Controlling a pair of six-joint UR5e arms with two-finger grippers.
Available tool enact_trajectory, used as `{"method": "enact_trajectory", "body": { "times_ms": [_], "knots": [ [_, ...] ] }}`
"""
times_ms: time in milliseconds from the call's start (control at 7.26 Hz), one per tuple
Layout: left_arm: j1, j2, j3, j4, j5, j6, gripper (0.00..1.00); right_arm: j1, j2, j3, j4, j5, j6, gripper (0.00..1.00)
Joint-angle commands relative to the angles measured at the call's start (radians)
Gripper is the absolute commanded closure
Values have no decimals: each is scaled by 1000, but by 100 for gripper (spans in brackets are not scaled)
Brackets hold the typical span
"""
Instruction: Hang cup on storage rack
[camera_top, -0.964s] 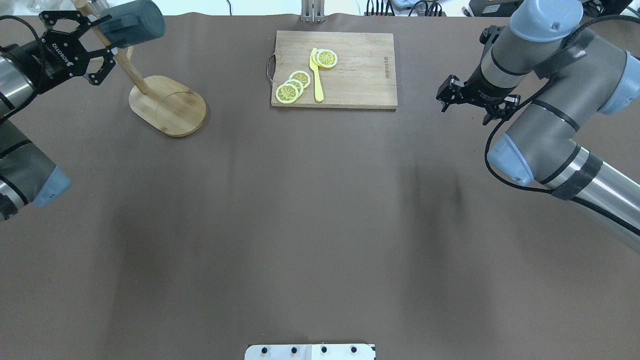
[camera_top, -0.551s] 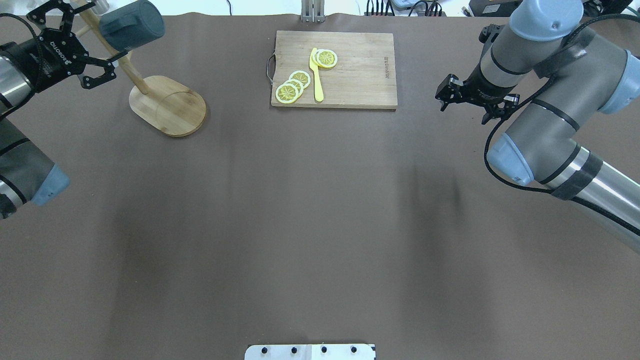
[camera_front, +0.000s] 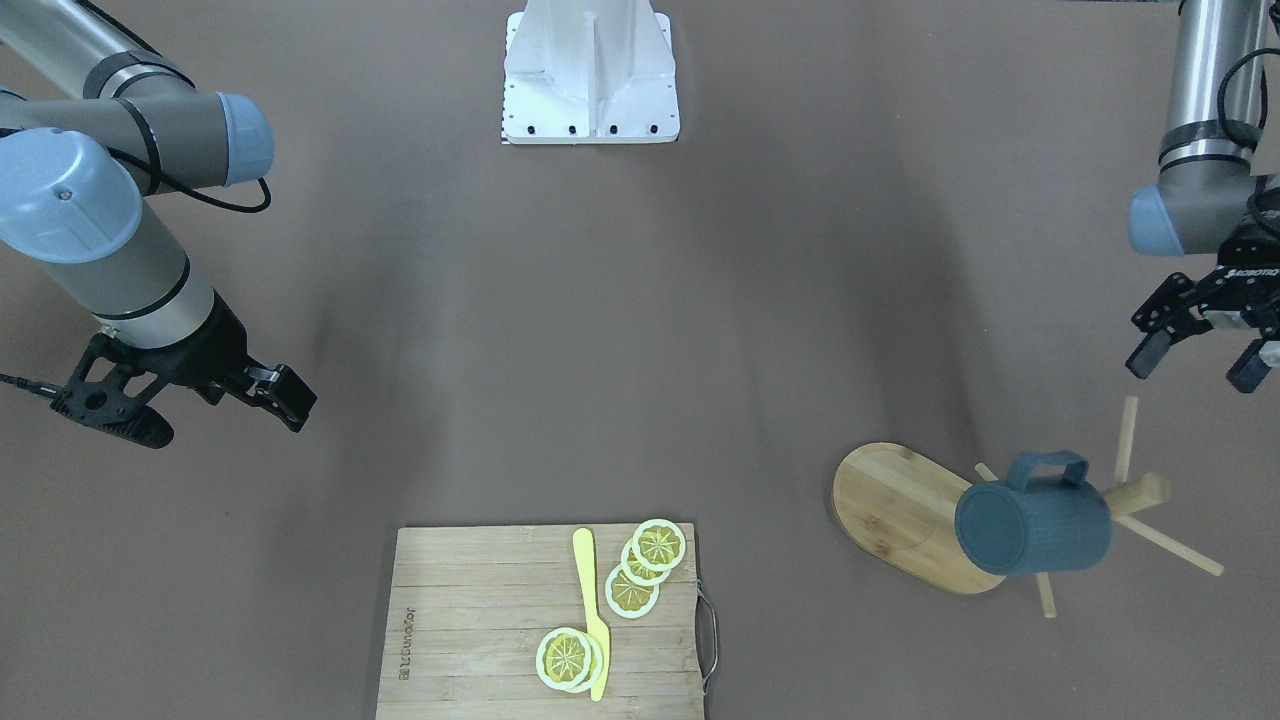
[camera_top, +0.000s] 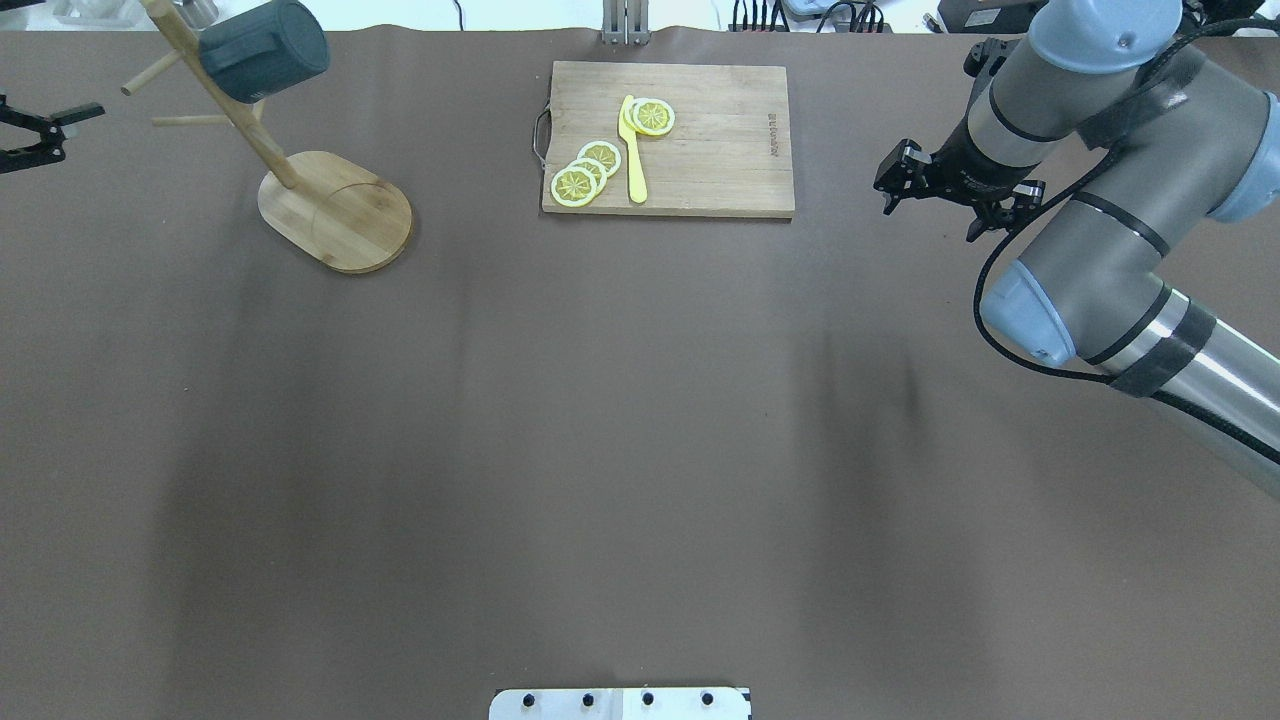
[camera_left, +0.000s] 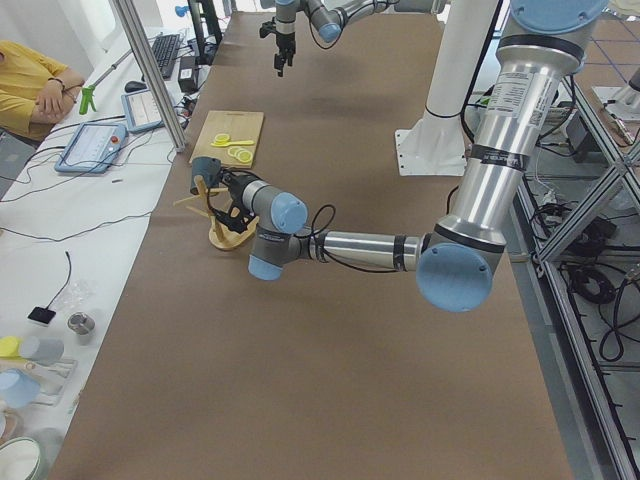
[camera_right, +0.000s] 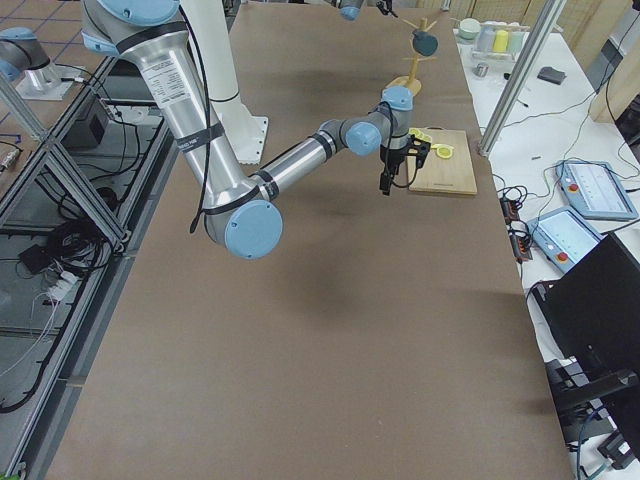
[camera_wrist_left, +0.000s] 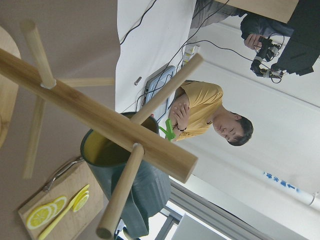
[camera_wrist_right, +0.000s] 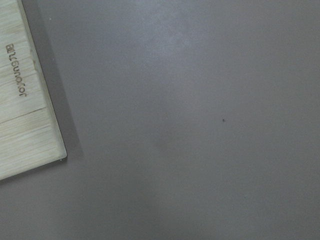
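The left gripper (camera_front: 1195, 365) hangs empty with its fingers spread, near the storage rack (camera_front: 900, 510) but touching neither it nor the cup (camera_front: 1035, 525). The cup hangs on a peg of the rack at the table's far left, its handle looped over the peg and its body tilted. The right gripper (camera_front: 225, 420) is also spread and empty, far off to the right beside the cutting board (camera_front: 470, 620). The hanging step looks finished. Any next move should only draw the left arm away without knocking the pegs.

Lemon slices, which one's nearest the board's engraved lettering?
The top slice of the pair on the knife's lettering side; the other three overlap beyond it, by the metal handle.
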Motion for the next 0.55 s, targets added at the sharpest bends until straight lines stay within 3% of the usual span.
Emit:
{"method": "enact_trajectory", "body": {
  "times_ms": [0,275,413],
  "knots": [
    [-100,81,-32,12,-162,297,1,32,-5,3,0,12,-12,0],
    [-189,103,-35,103,-254,645,1,67,-13,20,-2,0,-17,0],
    [-213,110,-34,178,-256,885,1,99,-32,47,-2,-2,-47,0]
  ]
}}
